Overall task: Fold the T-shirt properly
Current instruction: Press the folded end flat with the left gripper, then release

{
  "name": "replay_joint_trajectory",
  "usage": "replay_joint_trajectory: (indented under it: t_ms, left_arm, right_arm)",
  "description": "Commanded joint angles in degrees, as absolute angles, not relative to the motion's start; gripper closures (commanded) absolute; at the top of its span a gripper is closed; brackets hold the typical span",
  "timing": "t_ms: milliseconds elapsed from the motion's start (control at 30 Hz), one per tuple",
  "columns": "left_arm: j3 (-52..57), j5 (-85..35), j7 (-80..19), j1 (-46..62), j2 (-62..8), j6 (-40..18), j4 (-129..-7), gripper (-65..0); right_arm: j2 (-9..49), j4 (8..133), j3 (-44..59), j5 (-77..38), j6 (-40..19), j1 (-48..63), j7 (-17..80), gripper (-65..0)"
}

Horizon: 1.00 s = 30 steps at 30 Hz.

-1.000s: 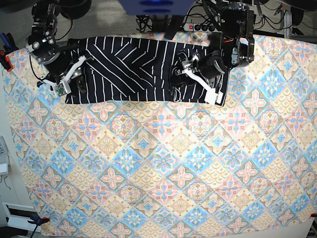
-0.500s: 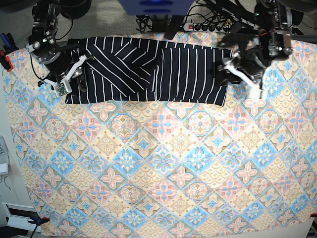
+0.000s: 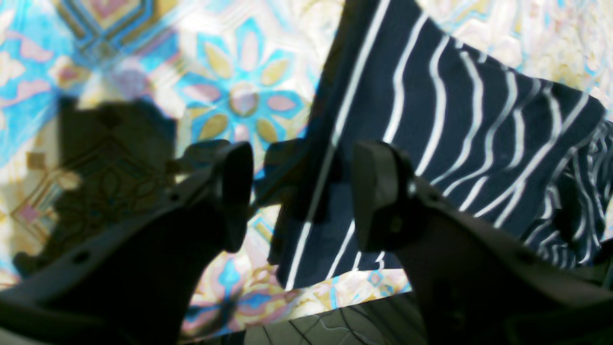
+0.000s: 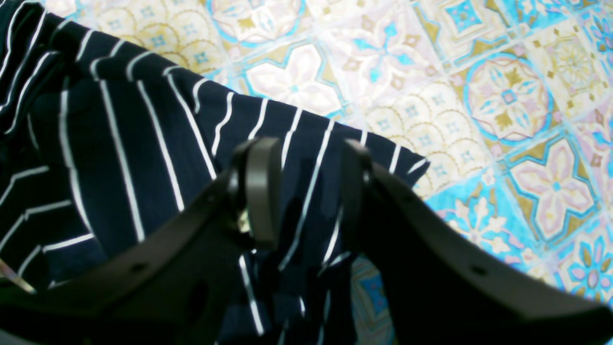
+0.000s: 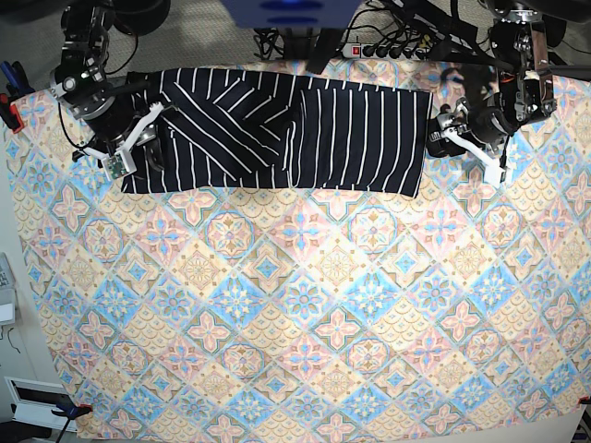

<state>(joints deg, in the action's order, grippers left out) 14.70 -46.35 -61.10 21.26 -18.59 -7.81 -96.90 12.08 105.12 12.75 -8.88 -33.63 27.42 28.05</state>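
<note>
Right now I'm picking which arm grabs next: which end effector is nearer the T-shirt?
Right. The right end effector sits over the T-shirt at one end; the left end effector hangs just off the opposite edge.

A big cloth (image 5: 305,305) with pink, blue and yellow diamond shapes and flowers, spread flat over the counter. A white power strip (image 5: 383,48) with a red switch, past the far edge of the cloth, with black wires (image 5: 406,28) tangled all around it. A red clamp (image 5: 9,113) on the far left corner of the cloth. Another small red clamp (image 5: 72,411) on the near left corner. Gray floor (image 5: 212,37) behind the counter.
</note>
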Motion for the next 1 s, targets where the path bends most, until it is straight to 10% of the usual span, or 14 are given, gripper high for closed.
replay_joint_trajectory:
  t_ms: [0, 700, 967]
  left_arm:
    - [14.81, -46.81, -60.44, 20.88, -19.12, -8.22, -97.54, -32.8]
    - [3.21, -46.81, -60.00, 16.04, -17.89, -8.22, -91.47, -31.8]
    - [3.74, -46.73, -59.91, 15.52, -17.89, -8.22, -91.38, 0.0]
  right_arm:
    - [12.62, 106.33, 13.14, -9.54, -33.54, 27.21, 26.77, -20.3]
    - [12.53, 106.33, 13.23, -9.63, -33.54, 27.21, 26.77, -20.3]
    - [12.53, 106.33, 13.58, -9.63, -33.54, 27.30, 26.77, -20.3]
